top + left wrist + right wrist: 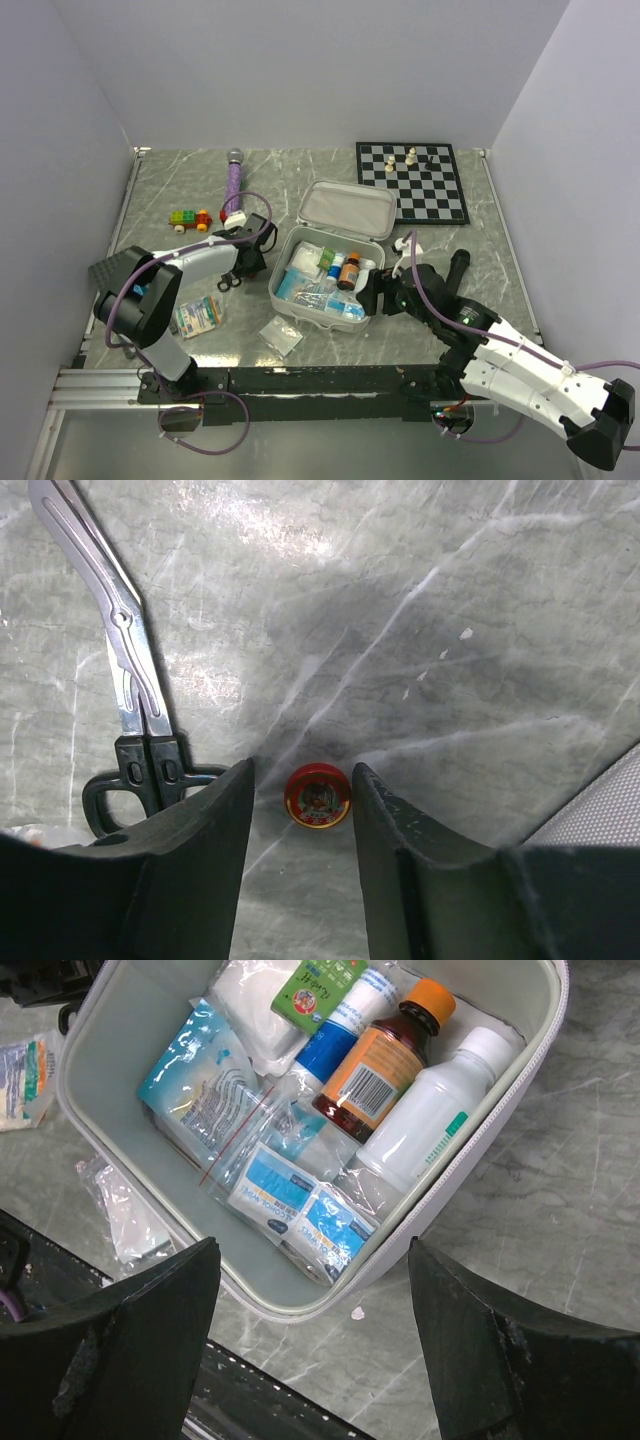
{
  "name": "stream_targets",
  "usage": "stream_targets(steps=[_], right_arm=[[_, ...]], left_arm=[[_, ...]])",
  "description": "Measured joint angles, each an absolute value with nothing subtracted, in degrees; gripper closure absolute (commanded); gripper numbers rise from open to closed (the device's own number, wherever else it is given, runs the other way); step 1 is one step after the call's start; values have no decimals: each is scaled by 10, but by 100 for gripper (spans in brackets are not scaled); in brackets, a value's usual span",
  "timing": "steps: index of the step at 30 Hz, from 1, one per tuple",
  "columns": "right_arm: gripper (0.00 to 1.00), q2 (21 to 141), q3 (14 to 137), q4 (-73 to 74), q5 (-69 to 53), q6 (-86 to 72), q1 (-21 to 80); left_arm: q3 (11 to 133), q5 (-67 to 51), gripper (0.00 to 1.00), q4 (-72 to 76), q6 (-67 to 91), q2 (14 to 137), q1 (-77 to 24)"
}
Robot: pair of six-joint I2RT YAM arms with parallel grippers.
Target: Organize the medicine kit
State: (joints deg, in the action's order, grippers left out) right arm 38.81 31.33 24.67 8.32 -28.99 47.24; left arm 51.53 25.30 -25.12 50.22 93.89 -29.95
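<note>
White medicine kit [345, 212] lies open at the middle of the surface [480, 265], part filled with bottles [375, 1070] and sachets [300, 1210]. Just left of it, beside scissors [130, 670], the left end effector [302, 775] straddles a small red tin [317, 796], fingers [200, 840] half-wide, not touching; the right end effector [312, 1250] hovers wide and empty over the kit. Likely step: collecting the tin, which next needs a square pinch and lift.
</note>
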Motion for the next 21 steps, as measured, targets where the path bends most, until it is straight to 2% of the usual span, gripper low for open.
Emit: stream_targets(steps=[7, 14, 18, 21], right_arm=[[18, 380, 303, 248, 84, -291, 472], [18, 379, 302, 248, 84, -291, 472], [18, 378, 300, 249, 83, -291, 472], [18, 377, 300, 249, 84, -291, 472]], left_arm=[[518, 254, 62, -253, 502, 942, -303], [518, 258, 79, -251, 502, 942, -308], [518, 256, 93, -251, 504, 941, -308], [518, 253, 97, -264, 503, 936, -310]])
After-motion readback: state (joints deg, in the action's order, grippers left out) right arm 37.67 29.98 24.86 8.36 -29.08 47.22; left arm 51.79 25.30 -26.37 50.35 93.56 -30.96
